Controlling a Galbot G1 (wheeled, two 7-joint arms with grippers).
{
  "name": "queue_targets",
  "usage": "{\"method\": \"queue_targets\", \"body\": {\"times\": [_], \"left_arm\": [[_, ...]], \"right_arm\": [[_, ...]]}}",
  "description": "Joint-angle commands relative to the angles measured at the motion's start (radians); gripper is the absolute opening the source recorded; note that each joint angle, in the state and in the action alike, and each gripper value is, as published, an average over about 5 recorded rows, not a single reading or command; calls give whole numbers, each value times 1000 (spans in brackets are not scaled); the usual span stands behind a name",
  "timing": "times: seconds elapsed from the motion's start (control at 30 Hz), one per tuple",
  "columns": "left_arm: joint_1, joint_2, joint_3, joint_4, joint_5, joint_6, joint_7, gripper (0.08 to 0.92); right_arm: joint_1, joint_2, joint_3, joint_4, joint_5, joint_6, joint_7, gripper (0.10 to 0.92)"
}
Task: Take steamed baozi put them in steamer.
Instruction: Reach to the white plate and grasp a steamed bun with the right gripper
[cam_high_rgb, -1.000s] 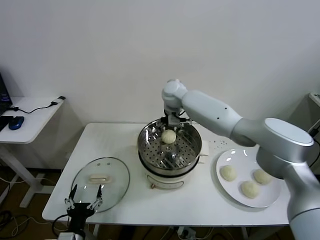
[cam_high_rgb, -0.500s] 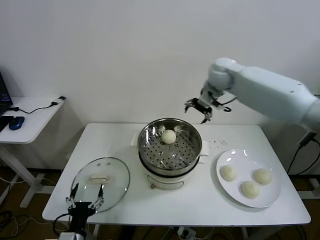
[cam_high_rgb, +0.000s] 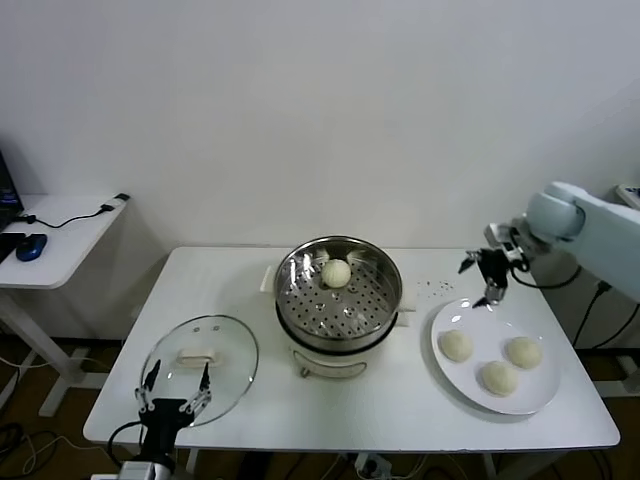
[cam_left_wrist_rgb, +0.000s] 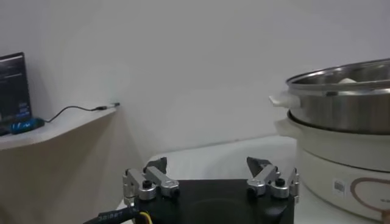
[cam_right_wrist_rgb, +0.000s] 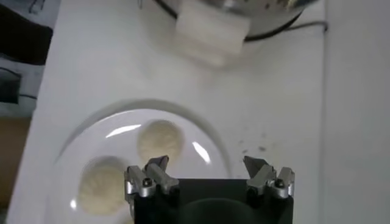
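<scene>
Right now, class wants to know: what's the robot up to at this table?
It is moving baozi from the white plate into the steamer. One baozi lies in the steamer basket; three wait on the plate. The right gripper hovers open and empty above the plate's far edge. The left gripper waits open beside the glass lid.

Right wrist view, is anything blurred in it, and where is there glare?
Right wrist view: the steamer and its white handle smear with blur, while bright glints streak the plate beside a baozi. Head view: sharp, with reflections on the glass lid.
</scene>
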Motion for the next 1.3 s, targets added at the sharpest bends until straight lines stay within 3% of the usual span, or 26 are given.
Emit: {"method": "queue_targets", "body": {"times": [0.03,0.43,1.0,1.1,1.3], "left_arm": [[1,-3,4,7,8,1,-2,823],[-1,-7,3,29,45,-17,-18,823],[-4,-4,5,34,40,-16,-17,823],[-4,-3,4,32,39,-16,-17,823],[-2,-4,3,32,39,-16,-17,823]], "right_arm": [[-285,-5,173,-52,-62,-79,-9,823],[-292,138,201,-162,-83,-64,7,823],[-320,178,232,-198,-99,-58,18,822],[-311,177,231,-201,-99,-59,10,799],[-293,170,224,-204,-98,-56,-2,650]]}}
